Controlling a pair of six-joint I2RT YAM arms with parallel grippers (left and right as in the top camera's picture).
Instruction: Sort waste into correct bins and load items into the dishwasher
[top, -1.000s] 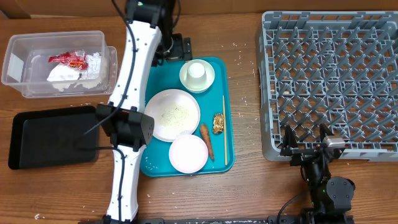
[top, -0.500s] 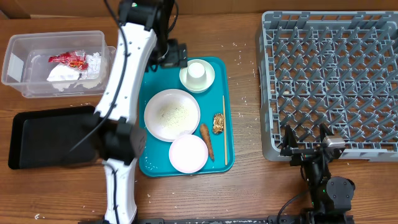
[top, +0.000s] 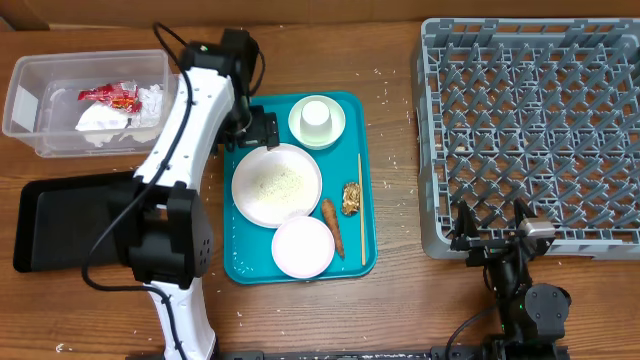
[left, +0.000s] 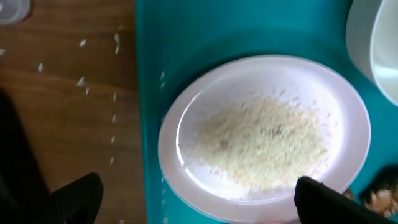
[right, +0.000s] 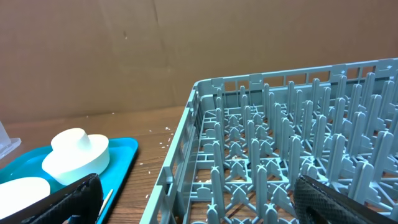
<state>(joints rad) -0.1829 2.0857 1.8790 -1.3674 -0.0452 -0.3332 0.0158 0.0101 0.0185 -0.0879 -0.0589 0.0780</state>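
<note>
A teal tray (top: 352, 120) holds a white plate with rice (top: 277, 183), an upturned white cup on a small plate (top: 317, 120), an empty white plate (top: 302, 246), a carrot piece (top: 332, 224), a food scrap (top: 351, 197) and a chopstick (top: 361, 208). My left gripper (top: 252, 130) is open and empty, hovering over the rice plate's (left: 264, 134) upper left rim. My right gripper (top: 492, 237) is open and empty at the near edge of the grey dishwasher rack (top: 530, 130), which shows in the right wrist view (right: 280, 155).
A clear bin (top: 90, 100) with wrappers and tissue stands at the far left. A black tray (top: 80, 220) lies in front of it. Rice grains are scattered on the wooden table (left: 68, 93).
My left arm has swung down and toward the tray, bringing the gripper from behind the tray's back edge to over the rice plate. The right arm has not moved.
</note>
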